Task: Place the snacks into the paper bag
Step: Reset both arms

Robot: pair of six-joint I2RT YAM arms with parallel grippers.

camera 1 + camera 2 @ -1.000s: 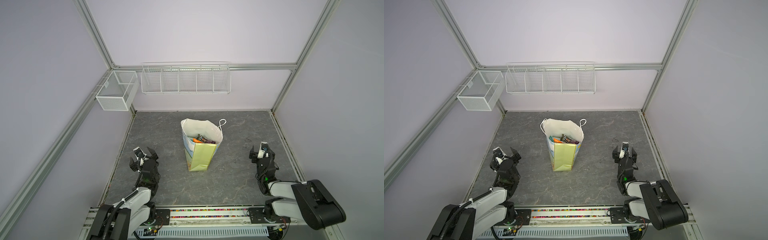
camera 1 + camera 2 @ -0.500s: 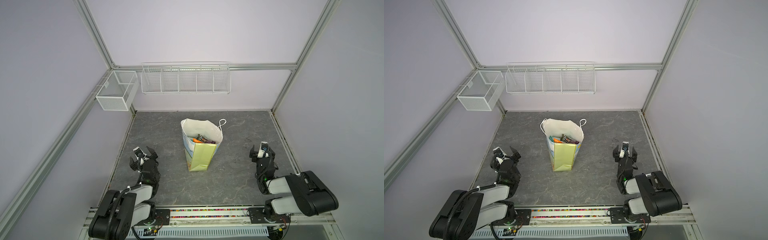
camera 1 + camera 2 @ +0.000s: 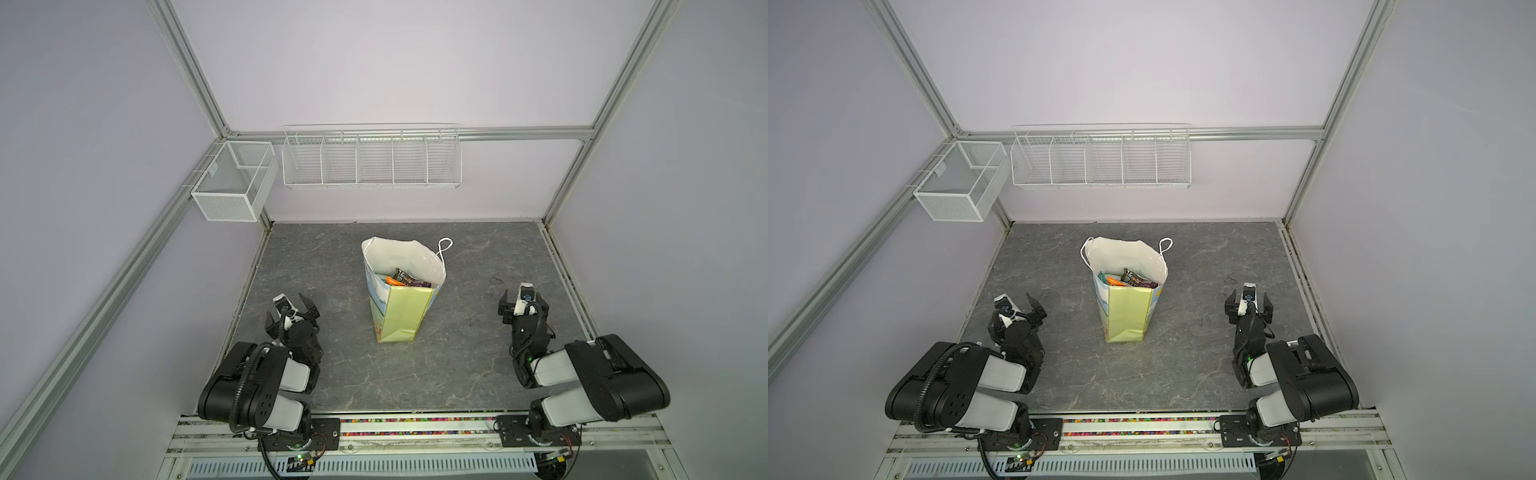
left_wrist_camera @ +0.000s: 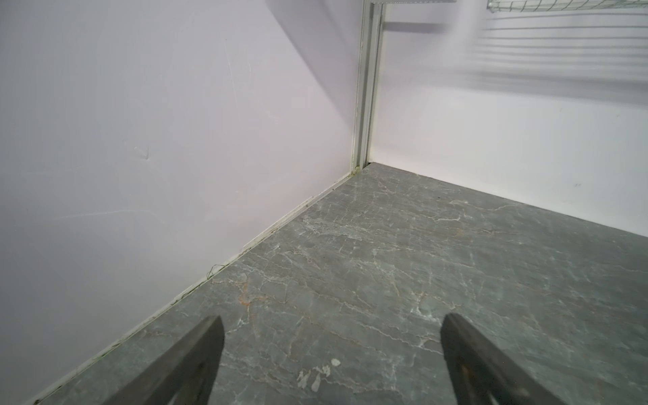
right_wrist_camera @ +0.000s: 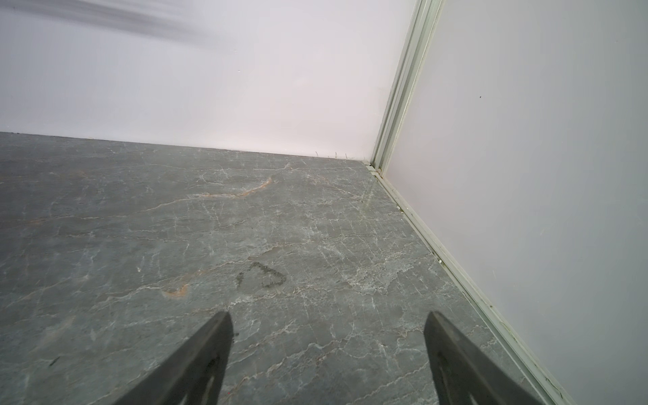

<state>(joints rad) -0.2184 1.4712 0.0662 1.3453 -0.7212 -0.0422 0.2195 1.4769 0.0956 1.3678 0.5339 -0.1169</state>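
Snacks (image 3: pixel 409 280) sit inside paper bag (image 3: pixel 405 311), upright on bench (image 3: pixel 457 374); left hand (image 3: pixel 286 311) wide, empty; right hand (image 3: pixel 523 305) wide, empty; park arms clear of bag, no nudging.

Paper bag (image 3: pixel 402 311) upright mid-table, mouth open — snacks (image 3: pixel 405 280) inside, orange & brown-purple packs showing.

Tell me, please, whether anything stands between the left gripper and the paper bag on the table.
Nothing visible does. Only bare grey tabletop lies between the open left gripper and the paper bag, which stands upright mid-table with the snacks already inside it.
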